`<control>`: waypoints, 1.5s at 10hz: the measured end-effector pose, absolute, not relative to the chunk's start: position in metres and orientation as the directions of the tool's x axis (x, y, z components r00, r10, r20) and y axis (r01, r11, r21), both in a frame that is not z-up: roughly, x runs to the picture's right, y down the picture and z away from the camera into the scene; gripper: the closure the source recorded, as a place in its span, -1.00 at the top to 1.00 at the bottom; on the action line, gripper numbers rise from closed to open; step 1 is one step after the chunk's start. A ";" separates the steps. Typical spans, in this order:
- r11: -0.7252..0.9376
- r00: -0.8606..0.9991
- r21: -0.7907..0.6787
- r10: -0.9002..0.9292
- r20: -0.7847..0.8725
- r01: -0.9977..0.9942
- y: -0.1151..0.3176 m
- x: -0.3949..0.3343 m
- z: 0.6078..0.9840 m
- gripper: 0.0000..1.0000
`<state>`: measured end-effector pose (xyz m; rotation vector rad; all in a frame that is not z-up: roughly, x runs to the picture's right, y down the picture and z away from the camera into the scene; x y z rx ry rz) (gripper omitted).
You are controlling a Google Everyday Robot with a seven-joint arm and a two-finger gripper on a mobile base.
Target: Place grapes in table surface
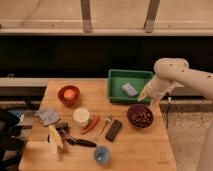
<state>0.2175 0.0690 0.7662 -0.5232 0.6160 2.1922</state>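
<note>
Across the wooden table (140, 150) lies a scatter of kitchenware. Over its right edge reaches the white arm (186, 75), angled down beside the green bin (116, 86). The dark bowl (129, 113) sits just below and slightly camera-ward of the gripper (144, 95), and it holds the grapes (141, 117). A short descent looks enough to reach them. The gripper is part open.

No legible text, labels, numbers. Gripper (146, 94) over green bin (117, 81) right corner.
</note>
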 end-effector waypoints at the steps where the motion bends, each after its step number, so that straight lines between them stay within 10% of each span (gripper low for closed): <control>1: -0.570 -0.606 0.263 0.574 -0.551 -0.779 0.069 0.208 0.771 0.06; 15: -0.538 -0.691 0.481 0.300 -0.658 -0.692 0.166 0.223 0.814 0.06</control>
